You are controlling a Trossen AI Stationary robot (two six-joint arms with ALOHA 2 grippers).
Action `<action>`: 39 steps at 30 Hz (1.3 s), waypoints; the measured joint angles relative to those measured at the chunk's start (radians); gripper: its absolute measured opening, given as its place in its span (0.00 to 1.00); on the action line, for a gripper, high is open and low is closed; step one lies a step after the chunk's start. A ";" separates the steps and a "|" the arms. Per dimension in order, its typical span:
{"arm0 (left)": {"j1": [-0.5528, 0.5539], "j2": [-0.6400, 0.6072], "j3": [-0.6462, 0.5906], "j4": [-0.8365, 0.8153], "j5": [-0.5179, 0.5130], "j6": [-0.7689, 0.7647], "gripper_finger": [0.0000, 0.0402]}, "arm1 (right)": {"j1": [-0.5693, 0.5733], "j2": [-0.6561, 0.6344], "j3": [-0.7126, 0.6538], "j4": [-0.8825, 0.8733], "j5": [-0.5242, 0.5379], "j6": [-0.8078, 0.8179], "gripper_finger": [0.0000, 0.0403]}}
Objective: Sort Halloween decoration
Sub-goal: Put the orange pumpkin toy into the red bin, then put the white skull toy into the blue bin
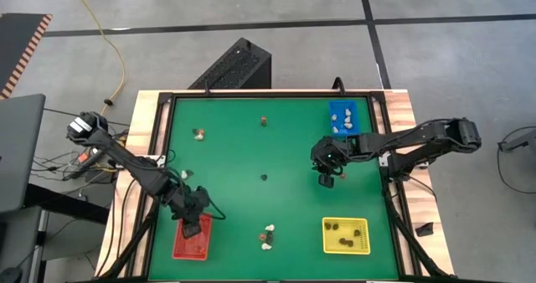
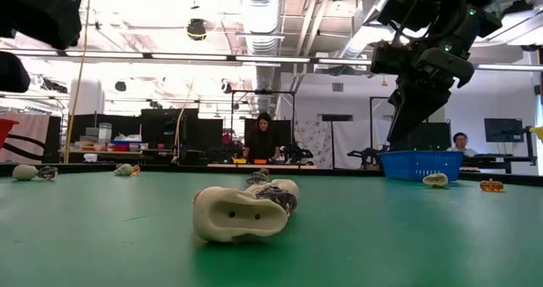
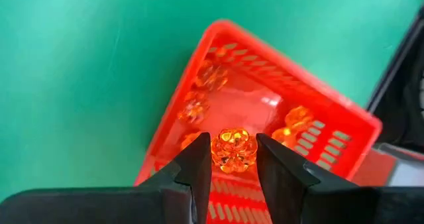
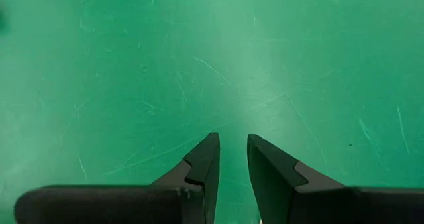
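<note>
Orange and glassy, a pumpkin trinket [image 3: 233,150] is sitting pinched in your left claw [image 3: 233,159], which is hovering over the red tray [image 1: 180,244] at the near left of the green worktop [image 1: 251,149]. Your right claw [image 4: 232,159] is hanging slightly parted, grasping nothing, near the blue tray [image 1: 335,109]. Other trinkets are lying scattered across the worktop.

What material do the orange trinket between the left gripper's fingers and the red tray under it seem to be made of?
The orange trinket, held in the left gripper, looks like clear, glossy plastic or resin: light glows through it and its bumps carry bright glints. The red tray looks like thin moulded plastic: smooth, even colour and rows of slots in its walls. Neither can be told for certain from looks alone.
</note>
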 joint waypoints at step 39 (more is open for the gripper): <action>0.234 0.267 0.084 0.774 -0.076 0.905 0.41 | 0.016 0.000 0.000 0.016 -0.002 0.091 0.27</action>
